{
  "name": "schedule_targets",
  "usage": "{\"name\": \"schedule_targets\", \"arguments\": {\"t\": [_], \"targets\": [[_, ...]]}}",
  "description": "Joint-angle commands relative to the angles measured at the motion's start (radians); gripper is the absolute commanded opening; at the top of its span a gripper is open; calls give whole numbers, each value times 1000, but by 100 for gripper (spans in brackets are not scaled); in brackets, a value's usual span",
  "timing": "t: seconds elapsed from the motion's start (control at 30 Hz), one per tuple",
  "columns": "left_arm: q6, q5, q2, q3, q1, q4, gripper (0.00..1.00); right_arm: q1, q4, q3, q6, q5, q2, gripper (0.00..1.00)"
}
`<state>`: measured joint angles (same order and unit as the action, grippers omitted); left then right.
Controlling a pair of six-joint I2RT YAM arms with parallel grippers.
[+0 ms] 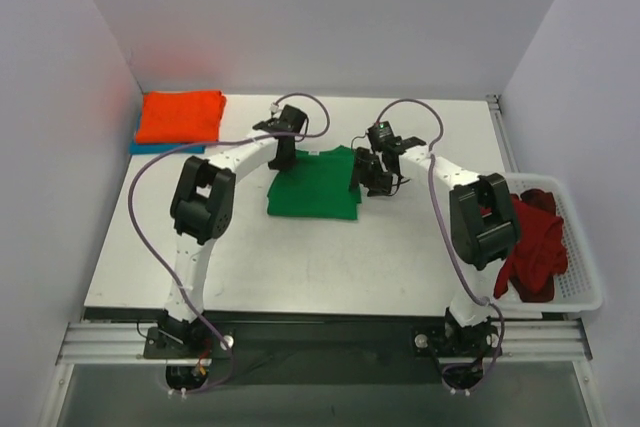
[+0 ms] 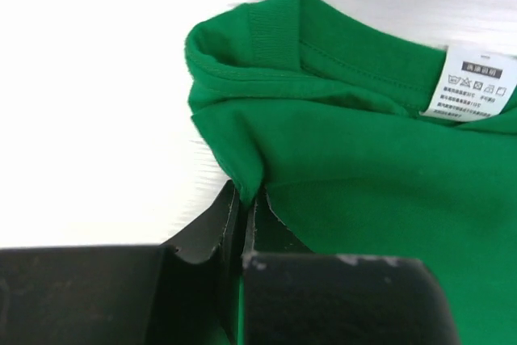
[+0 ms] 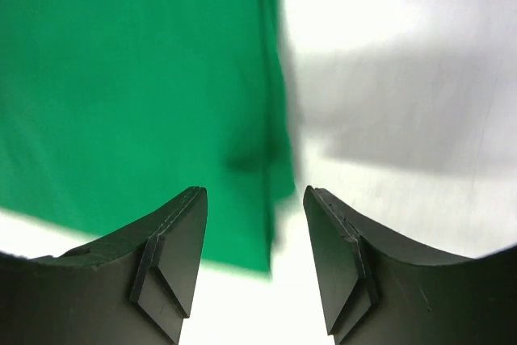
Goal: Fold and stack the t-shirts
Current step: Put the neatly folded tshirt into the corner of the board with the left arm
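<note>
Left gripper, as you will see, is clamped tight on a pinch of the green t-shirt, at the folded edge just below the ribbed collar. A white care label shows inside the neck. Your right gripper stands with its 2 jaws apart and nothing between them, hanging over the shirt's right-hand edge where green cloth meets the white table. Note that the green shirt lies part-folded at mid-table between your 2 arms. At the far left corner, 1 orange t-shirt lies folded on a teal-blue t-shirt. At the table's right side, dark red t-shirts sit heaped in the white basket.
</note>
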<state>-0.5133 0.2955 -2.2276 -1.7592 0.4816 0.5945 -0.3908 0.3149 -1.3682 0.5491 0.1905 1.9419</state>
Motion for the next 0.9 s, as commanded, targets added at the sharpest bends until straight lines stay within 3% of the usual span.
{"name": "schedule_targets", "arguments": {"t": [0.0, 0.13, 0.3, 0.5, 0.7, 0.87], "targets": [[169, 247, -41, -130, -43, 226, 0, -40, 15, 89, 15, -42, -182, 53], [338, 459, -87, -292, -67, 291, 0, -97, -10, 198, 28, -52, -290, 53], [569, 605, -147, -460, -109, 239, 0, -164, -14, 294, 29, -65, -406, 53], [809, 660, -167, -517, -152, 44, 0, -183, -11, 366, 23, -57, -509, 53], [915, 668, -268, -712, -201, -30, 0, -187, 1, 414, 11, -56, -583, 53], [1029, 673, -308, -776, -233, -166, 0, -188, 6, 432, 0, -60, -604, 53]]}}
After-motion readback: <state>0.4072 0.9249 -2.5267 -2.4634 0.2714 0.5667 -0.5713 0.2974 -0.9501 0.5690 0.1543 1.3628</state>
